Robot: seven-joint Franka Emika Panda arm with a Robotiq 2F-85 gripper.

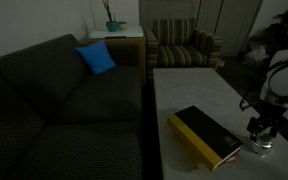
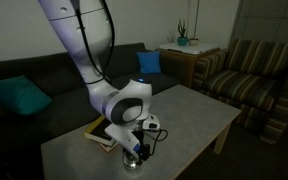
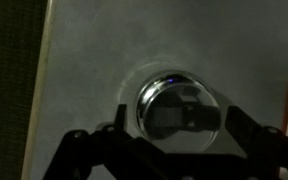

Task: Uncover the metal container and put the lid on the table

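Note:
The metal container (image 3: 179, 103) is a small round shiny tin on the pale table (image 3: 94, 60). Its domed lid (image 3: 164, 95) sits on top and mirrors my gripper. My gripper (image 3: 177, 124) is open, directly above the tin, with one dark finger on each side and a small gap to the rim. In both exterior views the gripper (image 1: 259, 132) (image 2: 136, 148) hangs low over the tin (image 1: 257, 146) (image 2: 133, 160), at the table's near end beside the book.
A black-and-yellow book (image 1: 206, 135) (image 2: 104, 130) lies right next to the tin. A dark sofa (image 1: 54, 100) with a blue cushion (image 1: 96, 58) runs along the table. A striped armchair (image 1: 184, 42) and a small side table with a plant (image 1: 112, 28) stand beyond.

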